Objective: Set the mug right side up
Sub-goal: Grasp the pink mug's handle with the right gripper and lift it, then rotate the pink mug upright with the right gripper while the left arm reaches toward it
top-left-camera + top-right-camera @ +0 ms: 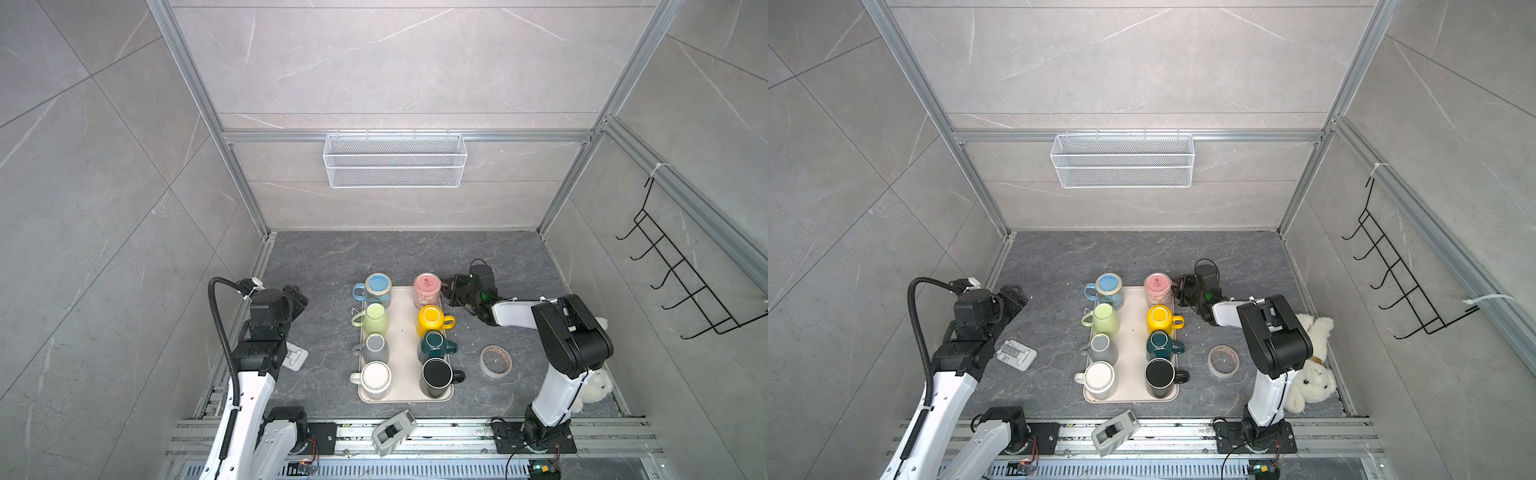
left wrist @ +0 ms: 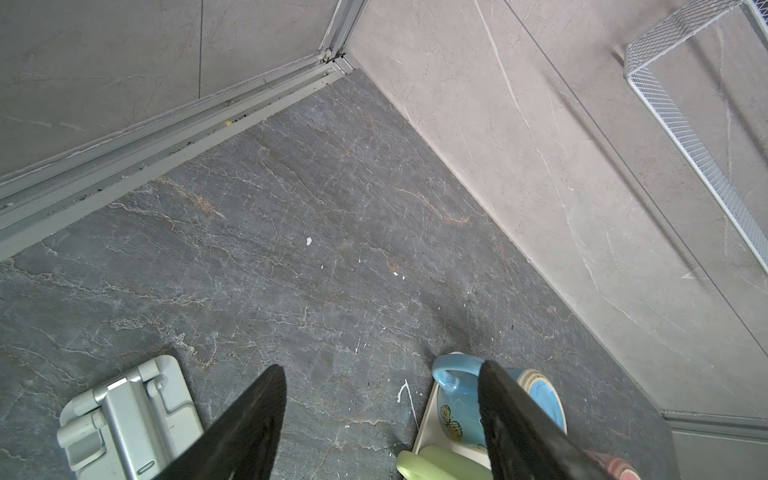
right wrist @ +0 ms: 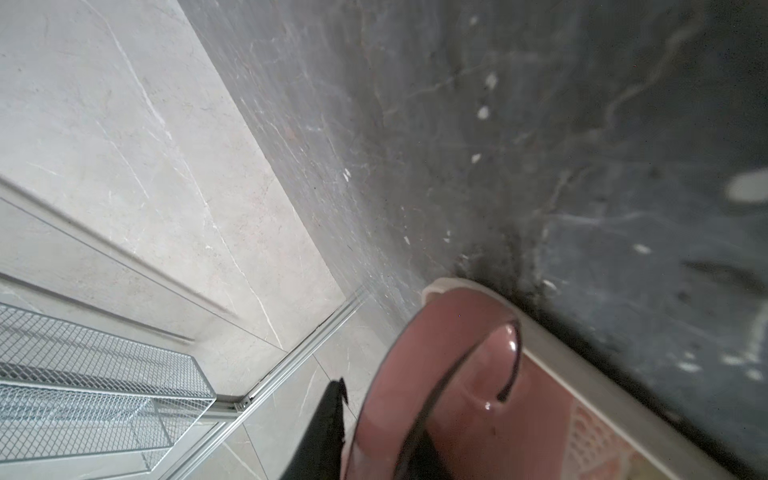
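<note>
Jaws of the right pincer (image 1: 448, 291) were clenched on the handle (image 3: 415, 353) of the pink ceramic mug (image 1: 427, 289), which stood base-up directly ahead of it on the beige rectangular tray (image 1: 402, 340). The left pincer (image 2: 381, 365) hung released above the bare desk (image 2: 291, 249).

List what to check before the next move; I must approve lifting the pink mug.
1. Pink ceramic mug base-up on the beige plastic tray: ok.
2. Its handle between the two sides of the right pincer: ok.
3. Grip firm on that handle: cannot tell.
4. Left pincer open, empty, off to the tray's side: ok.
5. Room beside the neighbouring yellow mug for the flip: cannot tell.
</note>
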### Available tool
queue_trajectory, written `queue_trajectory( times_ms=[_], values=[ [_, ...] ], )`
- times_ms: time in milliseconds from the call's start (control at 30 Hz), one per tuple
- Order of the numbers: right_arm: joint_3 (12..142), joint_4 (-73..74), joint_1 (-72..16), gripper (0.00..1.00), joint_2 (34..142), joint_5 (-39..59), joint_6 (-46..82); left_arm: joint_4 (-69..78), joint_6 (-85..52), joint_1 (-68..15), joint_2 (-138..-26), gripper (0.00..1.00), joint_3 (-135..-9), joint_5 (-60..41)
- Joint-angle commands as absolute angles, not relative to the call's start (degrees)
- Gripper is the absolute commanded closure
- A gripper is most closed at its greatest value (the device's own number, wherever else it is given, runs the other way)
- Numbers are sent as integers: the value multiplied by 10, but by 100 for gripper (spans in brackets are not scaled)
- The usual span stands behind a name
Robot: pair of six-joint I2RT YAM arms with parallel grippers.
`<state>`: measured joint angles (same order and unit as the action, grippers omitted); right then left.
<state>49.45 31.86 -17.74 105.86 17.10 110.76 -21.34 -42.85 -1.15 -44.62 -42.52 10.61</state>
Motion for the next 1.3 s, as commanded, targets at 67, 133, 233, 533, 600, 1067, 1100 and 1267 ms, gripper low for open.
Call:
queue_trajectory(
  times_ms=[67, 133, 233, 533, 600, 1067, 1100, 1267],
  values=[
    [528, 347, -179, 93, 1083, 176, 1105, -207, -415, -14, -444, 25, -454, 117],
    [539, 349, -180, 100, 1086, 178, 1104, -207, -415, -14, -443, 25, -454, 117],
    [555, 349, -180, 100, 1087, 179, 1097, -209, -414, -14, -441, 25, -454, 118],
    [630, 317, -180, 100, 1057, 198, 977, -207, -404, -14, -437, 25, -461, 101],
    [653, 286, -181, 100, 1037, 201, 921, -203, -398, -14, -438, 25, -464, 90],
    [801, -65, -278, 100, 860, 114, 325, -180, -334, -17, -512, 29, -545, -108],
    [803, -81, -291, 100, 853, 101, 291, -181, -329, -18, -521, 30, -556, -127],
    [786, -127, -379, 100, 817, 1, 129, -197, -286, -48, -563, 31, -612, -172]
  ],
)
